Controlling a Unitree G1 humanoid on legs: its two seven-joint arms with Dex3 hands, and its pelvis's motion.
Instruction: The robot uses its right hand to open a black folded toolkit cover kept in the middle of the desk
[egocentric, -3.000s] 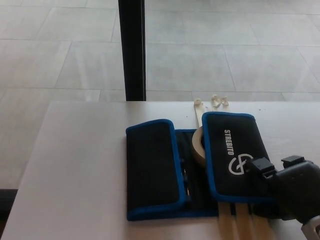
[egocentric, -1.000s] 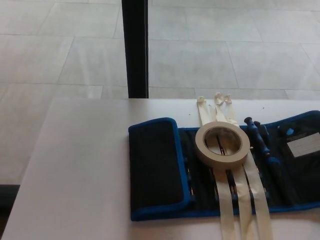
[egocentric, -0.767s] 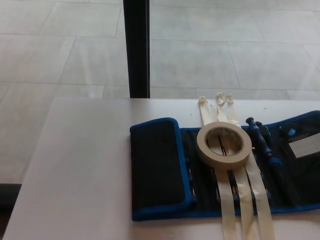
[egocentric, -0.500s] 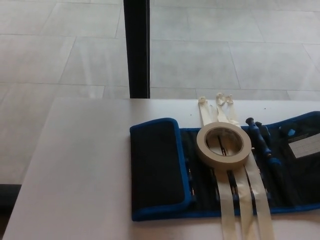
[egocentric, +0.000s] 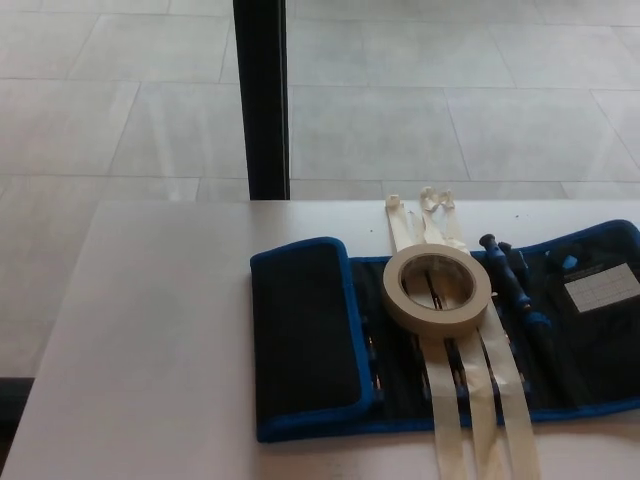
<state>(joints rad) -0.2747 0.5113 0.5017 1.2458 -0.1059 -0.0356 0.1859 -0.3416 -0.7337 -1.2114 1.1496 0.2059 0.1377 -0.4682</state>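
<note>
- While neither hand shows in the head view, so the state of their fingers cannot be told, the toolkit (egocentric: 450, 345) lies mid-surface (egocentric: 150, 340).
- Its right flap (egocentric: 595, 330) lies open and flat, baring blue-handled tools (egocentric: 505, 275); its left flap (egocentric: 300, 335) is folded shut.
- A tape roll (egocentric: 437, 288) sits on the open middle, over three tape strips (egocentric: 470, 400).
- To finish well, I judge, hook the left flap's inner edge and swing it left, clear of the roll.
</note>
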